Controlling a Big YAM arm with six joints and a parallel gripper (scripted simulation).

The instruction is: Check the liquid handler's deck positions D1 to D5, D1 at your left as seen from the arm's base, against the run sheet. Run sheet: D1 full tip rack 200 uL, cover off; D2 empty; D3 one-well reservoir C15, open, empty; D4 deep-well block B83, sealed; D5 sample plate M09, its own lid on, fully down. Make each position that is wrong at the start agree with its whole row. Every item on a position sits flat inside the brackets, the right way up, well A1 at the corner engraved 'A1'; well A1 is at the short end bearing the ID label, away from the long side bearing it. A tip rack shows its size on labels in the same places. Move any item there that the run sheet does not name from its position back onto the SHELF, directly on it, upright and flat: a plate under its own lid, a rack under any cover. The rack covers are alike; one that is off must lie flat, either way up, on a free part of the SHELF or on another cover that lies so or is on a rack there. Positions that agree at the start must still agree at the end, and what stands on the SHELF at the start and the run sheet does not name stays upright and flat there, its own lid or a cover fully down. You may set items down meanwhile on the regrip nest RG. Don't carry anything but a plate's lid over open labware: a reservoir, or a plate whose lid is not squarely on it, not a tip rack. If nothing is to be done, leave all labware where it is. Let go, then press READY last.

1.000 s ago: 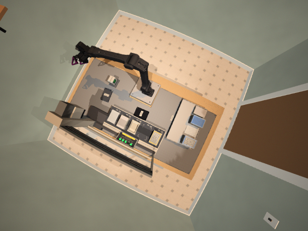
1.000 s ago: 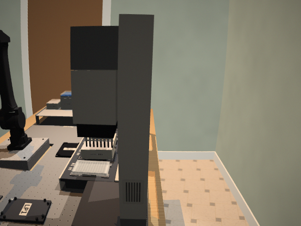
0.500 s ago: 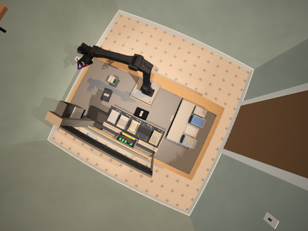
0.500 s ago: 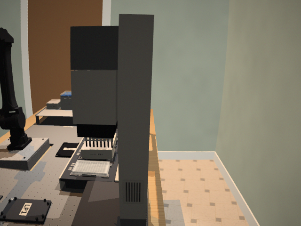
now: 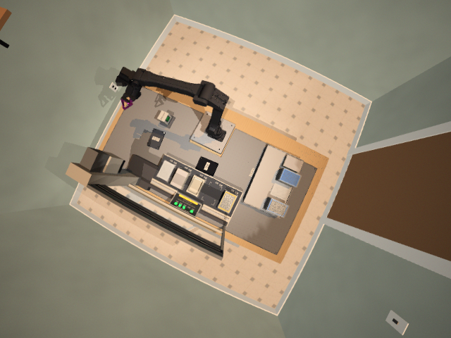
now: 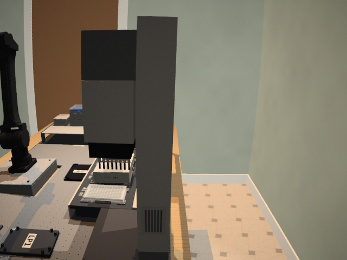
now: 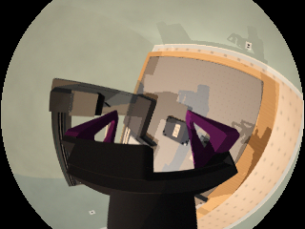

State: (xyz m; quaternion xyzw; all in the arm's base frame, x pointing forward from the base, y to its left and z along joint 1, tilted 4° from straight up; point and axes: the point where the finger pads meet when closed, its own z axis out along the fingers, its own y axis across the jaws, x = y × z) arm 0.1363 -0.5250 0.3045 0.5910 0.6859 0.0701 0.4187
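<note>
My jaws [image 5: 126, 104] hang fully open and hold nothing above the bench [image 5: 251, 139] corner, well apart from the deck [image 5: 215, 189]. Done well, I survey D1 to D5 and read labels before grasping anything.

Arm base [image 5: 228, 127] mid-bench, deck [image 5: 211, 182] beside it, shelf [image 5: 260, 170] at one end

The black six-joint arm [image 5: 170, 84] rises from its foot, bends at the elbow [image 5: 209, 95] and extends long and nearly level to the wrist [image 5: 127, 78]. The gripper [image 5: 126, 104] hangs at the far end, pointing downward. Its purple fingers stand fully apart with nothing between them. In the exterior view only the lower arm segment [image 6: 10, 92] is visible.
</note>
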